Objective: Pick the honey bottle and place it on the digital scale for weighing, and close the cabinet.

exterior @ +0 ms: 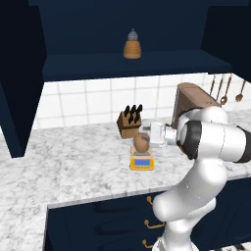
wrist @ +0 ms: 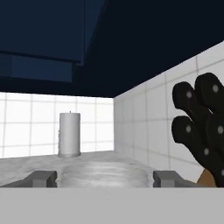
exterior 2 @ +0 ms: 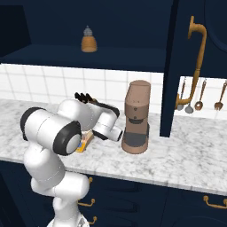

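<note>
The cabinet (exterior: 19, 78) stands open: its navy doors are swung out at both sides, and the brass handle (exterior 2: 197, 62) of the right-hand door faces the room. Closing it remains to be done. On the shelf inside, the orange beehive bottle (exterior: 132, 45) is left standing.

On the marble counter (exterior: 73, 166), the digital scale (exterior: 141, 162) lies in front of the knife block (exterior: 130, 122), beside the coffee machine (exterior 2: 136, 117). The honey bottle (exterior: 141, 142) rests on the weighing plate, so placement appears complete.

The gripper (wrist: 105, 178) is level with the bottle lid; its fingertips (wrist: 43, 177) stand apart on either side, released, not clamping it. Judged remaining: retract, then shut both doors.
</note>
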Controlling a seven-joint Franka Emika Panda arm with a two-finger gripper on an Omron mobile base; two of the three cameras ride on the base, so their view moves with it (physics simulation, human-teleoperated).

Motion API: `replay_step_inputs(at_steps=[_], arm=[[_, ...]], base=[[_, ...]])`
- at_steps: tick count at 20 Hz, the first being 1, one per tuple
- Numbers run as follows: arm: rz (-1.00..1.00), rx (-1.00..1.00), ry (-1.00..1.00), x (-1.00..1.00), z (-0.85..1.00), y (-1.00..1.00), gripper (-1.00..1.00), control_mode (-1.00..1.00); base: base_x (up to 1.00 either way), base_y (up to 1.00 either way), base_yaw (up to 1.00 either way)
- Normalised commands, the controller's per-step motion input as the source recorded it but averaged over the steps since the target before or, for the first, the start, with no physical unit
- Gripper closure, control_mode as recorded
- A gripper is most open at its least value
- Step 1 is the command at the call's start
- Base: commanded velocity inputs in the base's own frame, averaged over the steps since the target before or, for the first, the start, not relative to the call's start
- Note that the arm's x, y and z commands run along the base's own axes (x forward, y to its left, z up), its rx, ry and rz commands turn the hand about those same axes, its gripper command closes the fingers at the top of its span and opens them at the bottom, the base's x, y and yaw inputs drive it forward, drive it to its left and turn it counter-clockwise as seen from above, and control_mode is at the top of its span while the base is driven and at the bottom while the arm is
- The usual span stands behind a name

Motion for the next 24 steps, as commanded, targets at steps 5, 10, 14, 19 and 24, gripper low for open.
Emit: replay_step_inputs(at_steps=[5,10,14,19,24], arm=[[0.0,0.0,0.0,-0.2,-0.02,0.0,-1.0,-1.0],[0.0,0.0,-0.08,-0.13,0.0,-0.11,-1.0,-1.0],[0.0,0.01,-0.12,-0.1,0.01,-0.13,-1.0,-1.0],[-0.01,0.01,-0.35,-0.62,0.46,-0.13,-1.0,-1.0],[-0.05,0.0,-0.46,-0.77,0.74,-0.12,-1.0,-1.0]], base=[[0.0,0.0,0.0],[0.0,0.0,0.0],[0.0,0.0,0.0],[0.0,0.0,0.0],[0.0,0.0,0.0]])
